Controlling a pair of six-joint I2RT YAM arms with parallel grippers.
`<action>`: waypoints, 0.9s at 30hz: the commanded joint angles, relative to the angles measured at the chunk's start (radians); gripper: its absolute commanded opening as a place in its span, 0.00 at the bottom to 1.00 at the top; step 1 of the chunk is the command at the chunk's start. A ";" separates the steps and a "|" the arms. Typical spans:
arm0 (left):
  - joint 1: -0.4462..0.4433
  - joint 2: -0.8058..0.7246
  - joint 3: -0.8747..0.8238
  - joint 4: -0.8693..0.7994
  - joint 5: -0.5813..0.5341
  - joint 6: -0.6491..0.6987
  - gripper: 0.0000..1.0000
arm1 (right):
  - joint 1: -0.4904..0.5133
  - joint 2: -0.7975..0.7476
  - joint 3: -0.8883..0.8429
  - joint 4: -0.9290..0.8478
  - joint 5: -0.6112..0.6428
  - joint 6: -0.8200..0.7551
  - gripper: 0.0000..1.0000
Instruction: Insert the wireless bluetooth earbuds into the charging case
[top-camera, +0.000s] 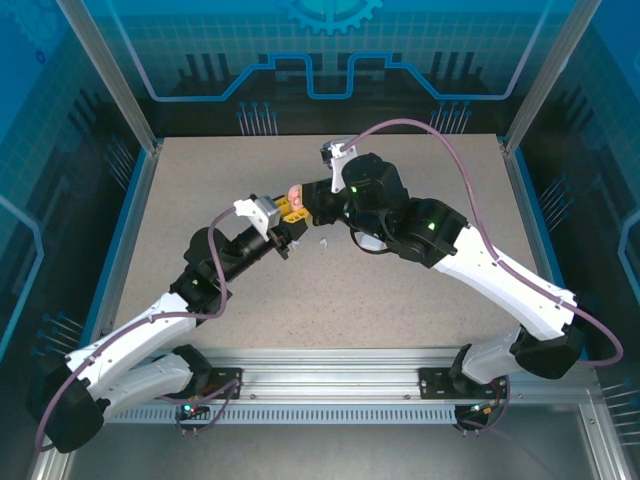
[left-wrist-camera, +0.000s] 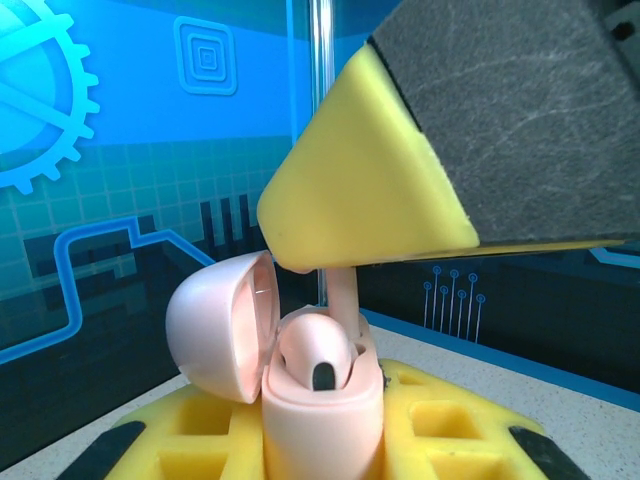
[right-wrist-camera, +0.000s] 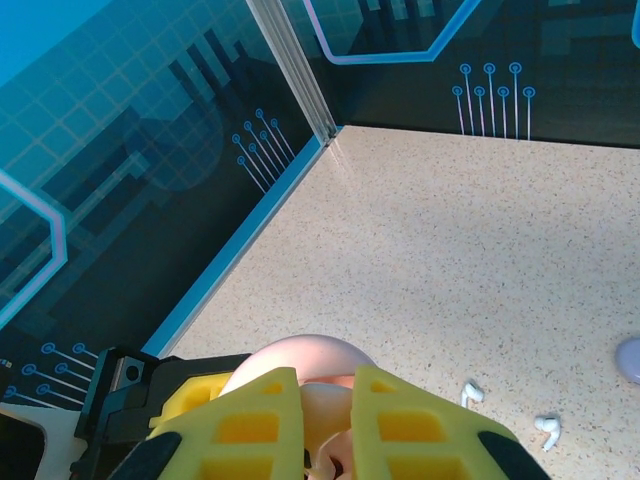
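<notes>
A pink charging case (left-wrist-camera: 320, 420) stands upright with my left gripper (left-wrist-camera: 322, 445) shut on its body, and its lid (left-wrist-camera: 215, 325) is swung open to the left. One pink earbud (left-wrist-camera: 315, 352) sits in a well of the case. A second pink earbud (left-wrist-camera: 343, 290) hangs stem-down over the other well, with my right gripper (right-wrist-camera: 327, 405) shut on it from above. From overhead, the case (top-camera: 293, 197) is held mid-table between the left gripper (top-camera: 287, 215) and the right gripper (top-camera: 313, 205). Two white earbuds (right-wrist-camera: 471, 392) (right-wrist-camera: 547, 428) lie loose on the table.
The white earbuds (top-camera: 323, 242) lie just in front of the grippers. A pale purple object (right-wrist-camera: 632, 358) shows at the right edge of the right wrist view. The speckled table (top-camera: 400, 300) is walled by blue panels and aluminium posts (right-wrist-camera: 300, 70).
</notes>
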 joint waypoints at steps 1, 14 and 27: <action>-0.002 -0.013 0.036 0.016 0.015 -0.020 0.00 | 0.005 0.007 0.014 0.003 -0.004 -0.011 0.13; -0.002 -0.013 0.041 0.017 0.006 -0.015 0.00 | 0.007 -0.005 -0.038 -0.006 -0.026 -0.003 0.14; -0.002 -0.010 0.044 -0.002 0.012 -0.016 0.00 | -0.042 -0.094 0.024 0.010 0.016 -0.008 0.57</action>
